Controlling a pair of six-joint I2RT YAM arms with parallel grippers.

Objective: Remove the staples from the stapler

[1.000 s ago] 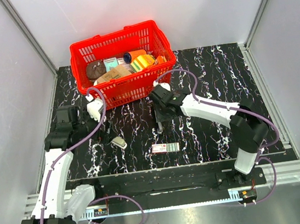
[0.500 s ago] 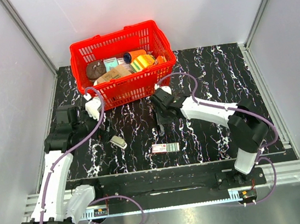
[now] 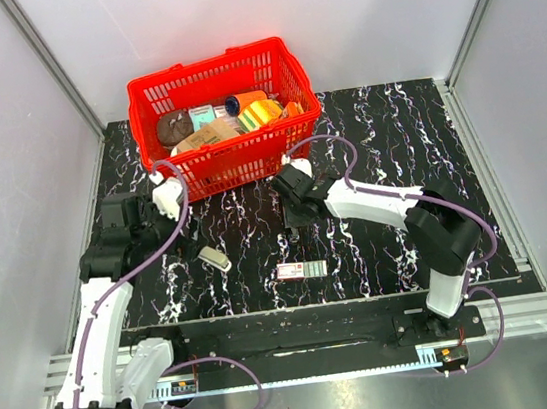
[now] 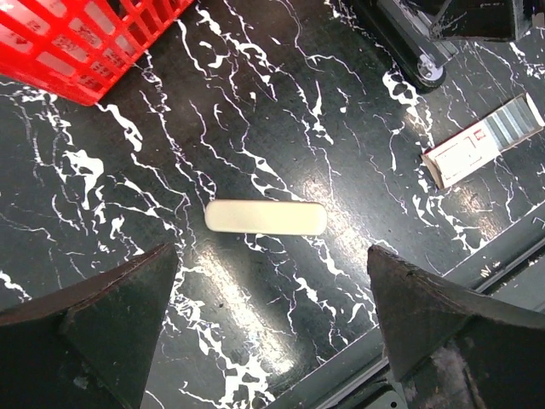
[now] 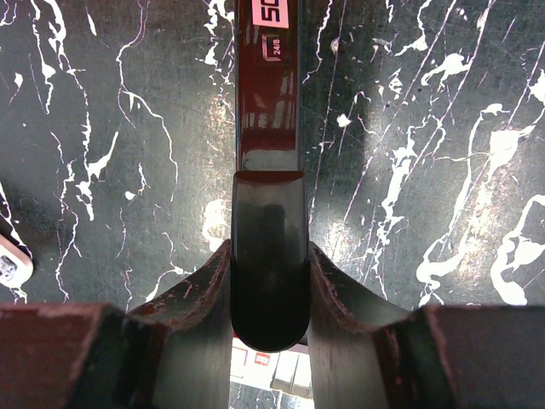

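Observation:
The stapler [image 5: 267, 102] is dark red with a black rear end and lies flat on the black marbled table. My right gripper [image 5: 268, 256] is shut on that rear end, one finger on each side. In the top view the right gripper [image 3: 294, 200] sits over the stapler [image 3: 294, 224] just in front of the basket. My left gripper [image 4: 268, 256] is open and empty, hovering above a small cream bar [image 4: 265, 217]. In the top view the left gripper [image 3: 176, 217] is at the left, with the bar [image 3: 215, 261] below it.
A red basket [image 3: 295, 121] holding several items stands at the back, and its corner shows in the left wrist view [image 4: 77, 51]. A small staple box [image 3: 300, 269] lies near the front edge, also in the left wrist view [image 4: 481, 145]. A metal rail runs along the near edge.
My right gripper has come down a little. My left gripper has drifted slightly back and left.

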